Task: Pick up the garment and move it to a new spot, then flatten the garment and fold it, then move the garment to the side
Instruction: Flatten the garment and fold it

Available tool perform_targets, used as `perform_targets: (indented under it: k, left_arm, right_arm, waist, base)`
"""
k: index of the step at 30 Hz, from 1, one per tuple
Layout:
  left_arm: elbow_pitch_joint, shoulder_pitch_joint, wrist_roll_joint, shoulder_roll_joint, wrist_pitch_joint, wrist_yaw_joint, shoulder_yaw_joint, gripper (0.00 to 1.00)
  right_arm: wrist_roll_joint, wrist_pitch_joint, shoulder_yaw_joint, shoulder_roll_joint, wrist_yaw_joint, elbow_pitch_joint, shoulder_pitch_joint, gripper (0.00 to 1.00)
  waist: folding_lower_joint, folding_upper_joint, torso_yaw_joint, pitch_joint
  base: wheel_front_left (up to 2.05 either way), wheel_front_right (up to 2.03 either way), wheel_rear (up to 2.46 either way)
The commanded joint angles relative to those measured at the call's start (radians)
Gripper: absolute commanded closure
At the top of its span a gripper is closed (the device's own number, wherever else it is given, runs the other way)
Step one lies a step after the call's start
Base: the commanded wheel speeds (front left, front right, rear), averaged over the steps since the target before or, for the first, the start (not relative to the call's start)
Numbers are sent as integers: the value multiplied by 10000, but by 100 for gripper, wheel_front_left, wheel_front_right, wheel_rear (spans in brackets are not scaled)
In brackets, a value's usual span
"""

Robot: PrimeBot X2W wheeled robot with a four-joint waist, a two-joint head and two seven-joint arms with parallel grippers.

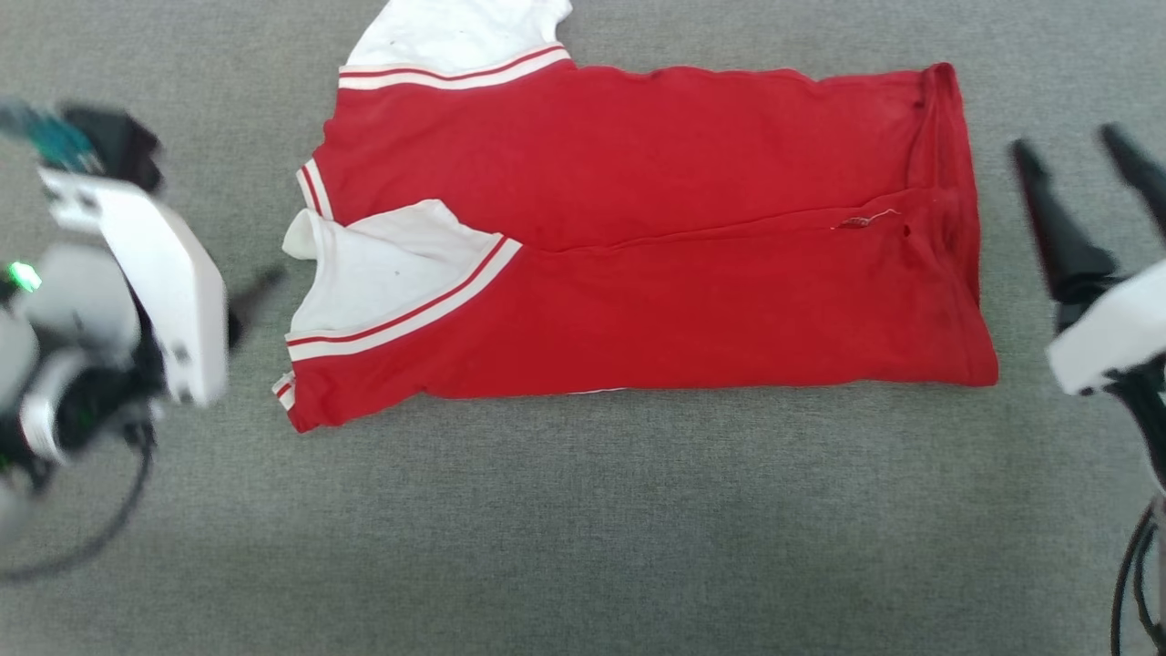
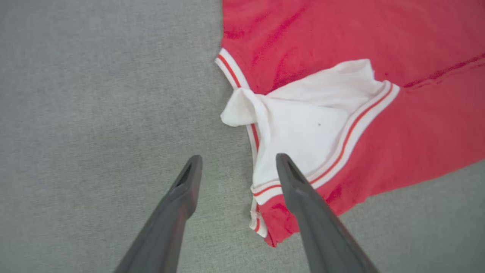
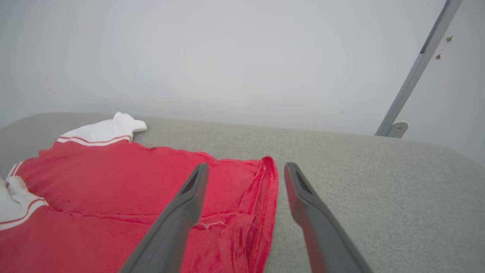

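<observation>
Left tool [image 2: 238, 158]: fingers spread, empty, poised just off the shoulder end of the jersey [image 1: 638, 228]. Right tool [image 3: 246, 167]: fingers spread, empty, just beside the hem end. The jersey lies mid-table [image 1: 583, 528], its red body doubled lengthwise, with the near sleeve [image 1: 383, 273] lying on top. The far sleeve [image 1: 455, 32] juts past the far edge.

Judgement: folding is part done. Tuck the far sleeve in first. Then pinch through all layers at one end and carry it across squarely. The near sleeve's loose tip may slip out.

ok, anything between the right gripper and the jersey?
Nothing. In the head view, a bare stretch of grey surface lies between the right gripper and the jersey.
</observation>
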Motion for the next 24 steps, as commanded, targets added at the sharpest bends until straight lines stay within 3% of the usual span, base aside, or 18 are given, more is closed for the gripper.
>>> perform_targets:
  k: [1, 6, 11, 19, 23, 24]
  left_arm:
    - [-480, 361, -36, 128, -18, 243, -39, 0]
    - [-1906, 1366, -313, 656, -144, 1129, -78, 0]
    - [-2197, 2056, -541, 823, -287, 1602, -174, 0]
    - [-726, 2084, -186, 347, -354, 1516, -530, 0]
    - [283, 2032, -326, -296, -132, 1122, -811, 1]
    - [469, 2000, -371, -463, -132, 935, -870, 52]
  right_arm:
    - [-252, -277, -242, 175, -4, -277, 195, 0]
    - [-1034, -957, -1140, 1152, -4, -1101, 697, 0]
    - [-1221, -874, -1451, 1801, -4, -1490, 1157, 0]
    - [-851, 308, -1080, 2146, -2, -1348, 1770, 0]
    - [-746, 991, -958, 2172, -4, -1165, 1898, 0]
    - [-678, 1218, -876, 2173, -2, -1081, 1956, 0]
  waist:
    - [0, 0, -38, -20]
    - [0, 0, -221, -21]
    - [0, 0, -499, 82]
    - [0, 0, -828, 243]
    - [0, 0, -816, 278]
    - [0, 0, -797, 271]
  base:
    - [0, 0, 0]
    - [0, 0, 0]
    - [0, 0, 0]
    - [0, 0, 0]
    - [0, 0, 0]
    - [0, 0, 0]
